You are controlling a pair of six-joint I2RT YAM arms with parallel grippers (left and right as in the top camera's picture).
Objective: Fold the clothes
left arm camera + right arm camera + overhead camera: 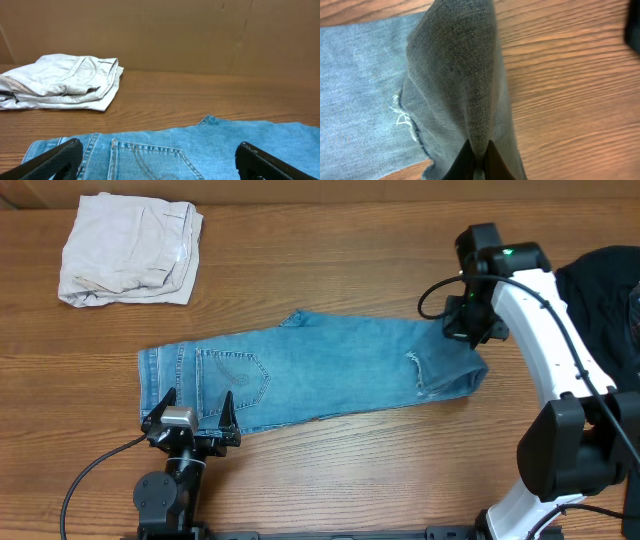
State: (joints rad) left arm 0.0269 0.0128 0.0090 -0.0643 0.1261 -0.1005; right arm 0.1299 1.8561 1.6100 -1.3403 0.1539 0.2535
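A ridge of denim stands pinched between the right fingers [497, 167], which are clamped shut on the hem end of the jeans [320, 370]. The rest lies flat along the counter [350, 270]. The left fingers [272, 161] are spread wide at the near edge by the back pocket, holding nothing. The cloth looks soft but fairly heavy and is likely to sag and drag. Taking both layers at hem and waistband should keep the fold even.

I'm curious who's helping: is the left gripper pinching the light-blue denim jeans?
No, the left gripper stands wide open over the light-blue denim jeans.
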